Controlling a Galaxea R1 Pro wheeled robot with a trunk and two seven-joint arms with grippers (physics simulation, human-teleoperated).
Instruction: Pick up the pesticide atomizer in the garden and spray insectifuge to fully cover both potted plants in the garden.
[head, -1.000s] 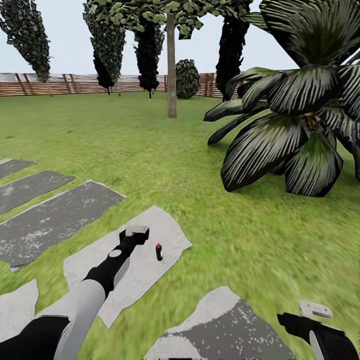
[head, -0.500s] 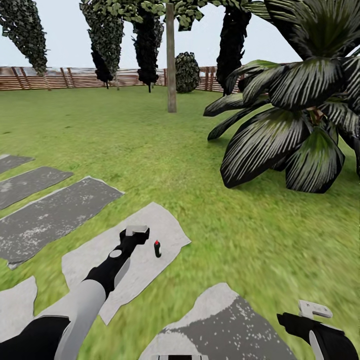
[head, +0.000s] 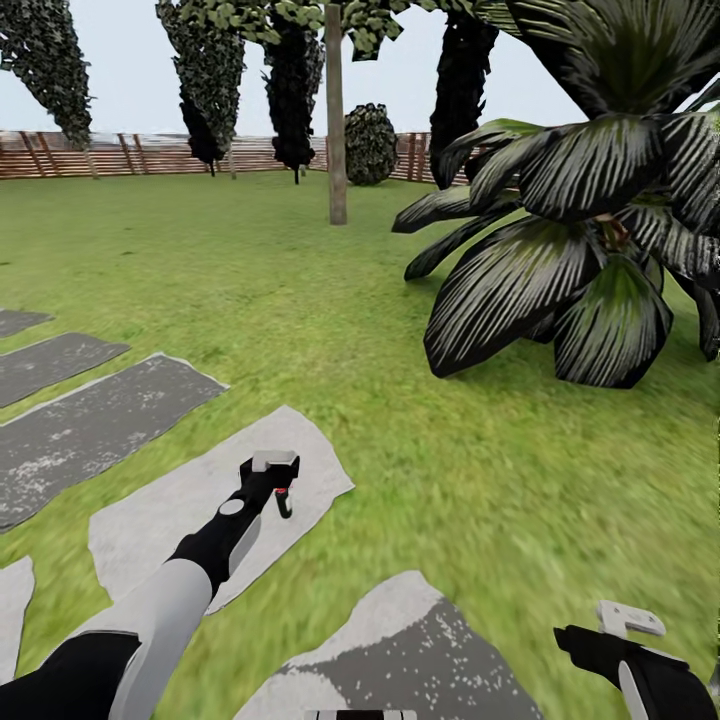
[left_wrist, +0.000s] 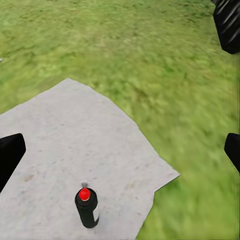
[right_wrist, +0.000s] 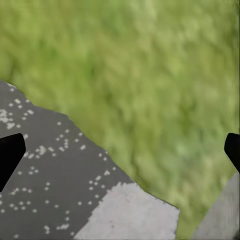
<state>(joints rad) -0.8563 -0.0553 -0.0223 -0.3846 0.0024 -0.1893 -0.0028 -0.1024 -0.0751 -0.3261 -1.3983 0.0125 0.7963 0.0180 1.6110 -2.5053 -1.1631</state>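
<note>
The left gripper reaches over a pale stepping stone, and the pesticide atomizer, dark with a red cap, stands on that stone just beside it. The right gripper sits low over the lawn. A large striped-leaf plant rises at right, with a wooden fence behind.

A: Classify the location.
B: Outdoor residential garden. Ground cover: green lawn, continuous to the boundary.
A: Boundary type?
B: Brown slatted wooden fence along the far edge, with open sky above it.
A: Planting?
B: Tall dark trees near the fence, one bare trunk, one round shrub, and a large striped-leaf plant.
A: Paving?
B: Flat grey stepping stones are set into the grass.
</note>
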